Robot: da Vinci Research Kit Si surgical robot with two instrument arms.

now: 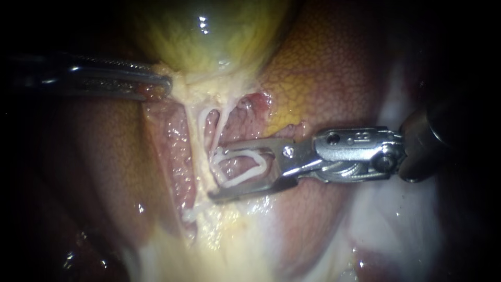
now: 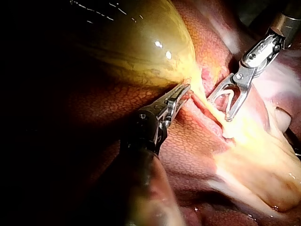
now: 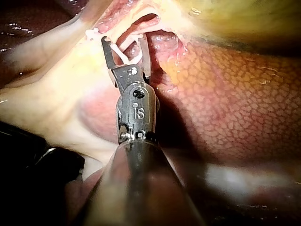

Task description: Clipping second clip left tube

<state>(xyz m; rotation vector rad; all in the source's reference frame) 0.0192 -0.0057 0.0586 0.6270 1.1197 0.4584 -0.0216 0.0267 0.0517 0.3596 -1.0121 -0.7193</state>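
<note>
Item, as seen from beside the bench: gallbladder (image 1: 209, 36), yellow-green and shiny, at the top of the endoscope view, with mottled liver (image 1: 334, 78) around and under it. From the gallbladder's narrow end two pale tubes run downward side by side. The left tube (image 1: 200, 133) is the one wanted; the right tube (image 1: 223, 117) lies just beside it, a slit of red showing between them. Long axis of the left tube: top to bottom of that view, drawn fairly straight. Left instrument (image 1: 162, 86): comes in level from the left, jaws together and clamped on the neck tissue (image 1: 180, 86) where gallbladder meets tubes, well up the tube from the working spot; it looks to hold the strands taut. Right instrument (image 1: 216, 171): comes in from the right, crosswise to the tube, and is by far the nearer of the two. Its jaws stand wide apart with an open white clip (image 1: 242, 180) seated between them, touching both, mouth facing left toward the tubes. The clip's free ends reach the left tube about halfway down its length. Whether the tube lies fully inside the mouth or only against the tips I cannot make out from here, tube and clip being the same white. Judged next: a short advance leftward, square to the tube, before closing
</note>
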